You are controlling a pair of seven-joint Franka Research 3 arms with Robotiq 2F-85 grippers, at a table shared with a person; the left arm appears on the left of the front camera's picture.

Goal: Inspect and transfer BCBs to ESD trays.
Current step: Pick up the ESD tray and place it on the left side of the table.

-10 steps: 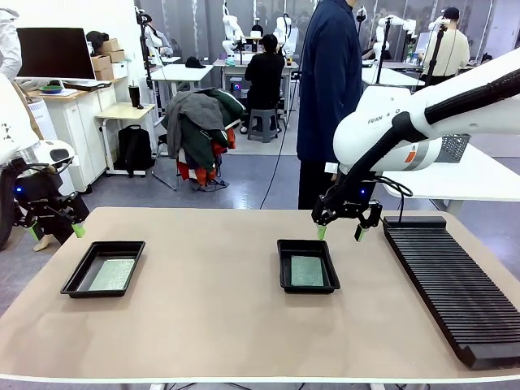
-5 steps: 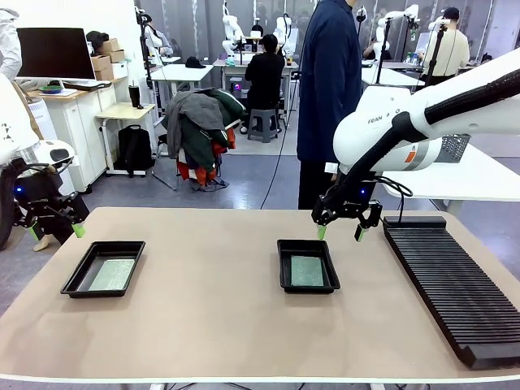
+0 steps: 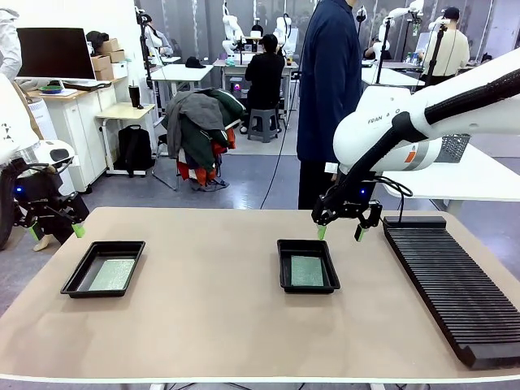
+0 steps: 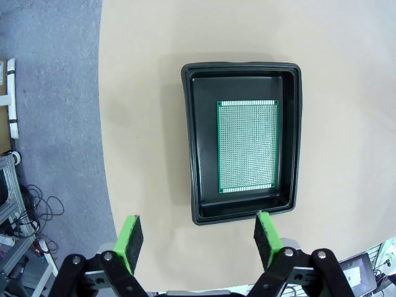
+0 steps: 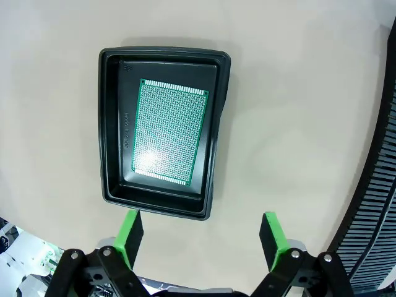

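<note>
Looking from the robot's side, the near table (image 3: 211,325) edge runs out the bottom of the frame, and the long ribbed black rack (image 3: 455,284) at the right is cut off by the pic's right edge. In the right wrist view just a curved strip of that rack (image 5: 377,204) shows. Both arms are only partly seen, upper links out of frame.

Two ESD trays lie flat on the table, well apart. Left tray (image 3: 104,268) sits near the table's left edge w/ one BCB (image 3: 114,275) flat inside; in the left wrist view that tray (image 4: 192,154) holds the board (image 4: 247,146) toward one side of its floor. Centre tray (image 3: 308,265) holds the other BCB (image 3: 307,271); in the right wrist view the tray (image 5: 111,124) has its board (image 5: 168,131) slightly skewed, w/ a glare patch washing out part of the face. Fine print on the boards too small to read.

Left gripper (image 3: 55,231) hangs off the table's left edge, jaws apart, nothing btwn the pads (image 4: 129,242). Right gripper (image 3: 340,231) hovers just past the centre tray's far-right corner, jaws spread, empty; pads (image 5: 130,230) clear of the tray rim.

Beyond the table a person in a dark coat (image 3: 329,89) stands at the far side, hands hidden behind the right arm, so can't tell their state. Farther back: desks, a chair heaped w/ clothes (image 3: 201,134).
</note>
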